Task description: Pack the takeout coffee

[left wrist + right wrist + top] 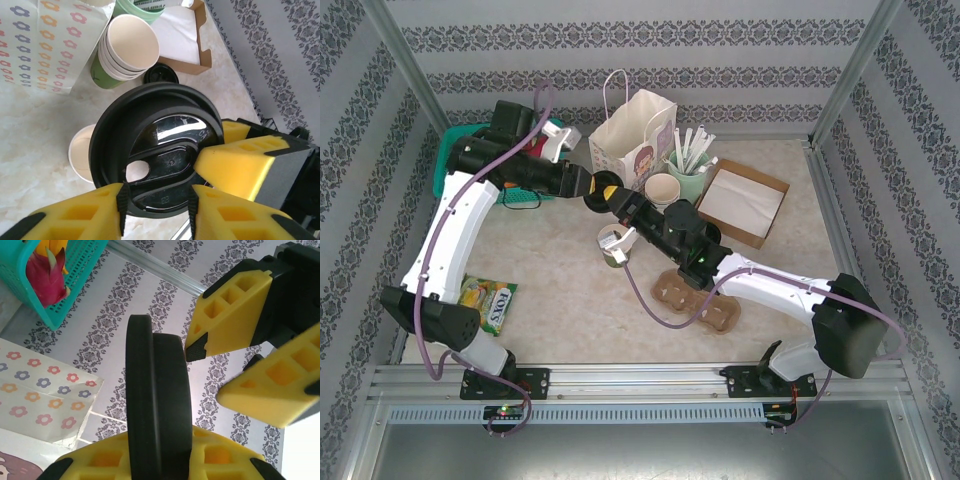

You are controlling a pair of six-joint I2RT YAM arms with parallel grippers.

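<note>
A round black lid [160, 130] hangs edge-on in mid-air, with my right gripper [160, 442] shut across its face; one of the right fingers [240, 160] lies on its top. My left gripper [156, 205] is open right at the lid's rim, its fingers [235, 310] apart, and I cannot tell whether they touch it. Both grippers meet above the table's middle, left gripper [603, 190] and right gripper [623, 212]. Just below stands a single lidless cream-and-green cup [613, 246], also visible under the lid [82, 152]. A lidded takeout coffee is out of view.
A stack of lidless cups [127, 47] and a loose black lid [160, 75] sit by the flowered paper bag [635, 140]. Behind are a mint holder of stirrers [690, 165] and a cardboard napkin box [745, 205]. A pulp cup carrier [695, 300], a teal basket [50, 295] and a snack bag [485, 300] lie around.
</note>
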